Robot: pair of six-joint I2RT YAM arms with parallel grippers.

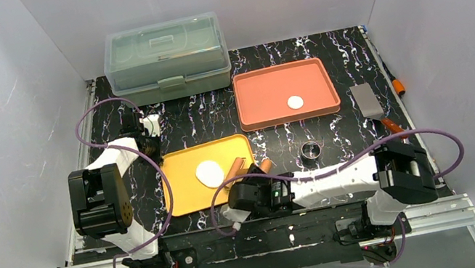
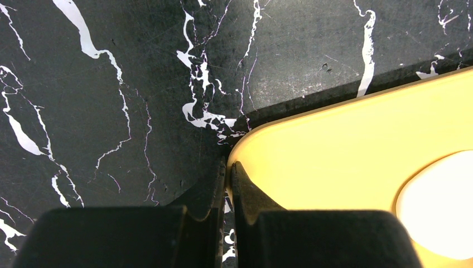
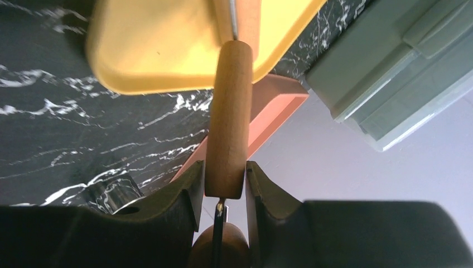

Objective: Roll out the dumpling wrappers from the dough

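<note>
The dough (image 1: 210,173) lies as a flat white oval on the yellow tray (image 1: 186,194); its edge shows in the left wrist view (image 2: 440,206). One dumpling wrapper (image 1: 295,101), a small white disc, sits in the orange tray (image 1: 257,93). My right gripper (image 1: 243,181) (image 3: 225,167) is shut on the wooden rolling pin (image 1: 235,169) (image 3: 227,111), which reaches over the yellow tray's near right corner (image 3: 156,44), beside the dough. My left gripper (image 1: 153,150) (image 2: 228,167) is shut on the yellow tray's rim (image 2: 334,151) at its far left corner.
A small metal ring (image 1: 310,150) (image 3: 111,192) stands right of the yellow tray. A lidded clear box (image 1: 166,58) (image 3: 390,72) sits at the back. A scraper (image 1: 368,102) with an orange handle lies at the right edge. White walls enclose the table.
</note>
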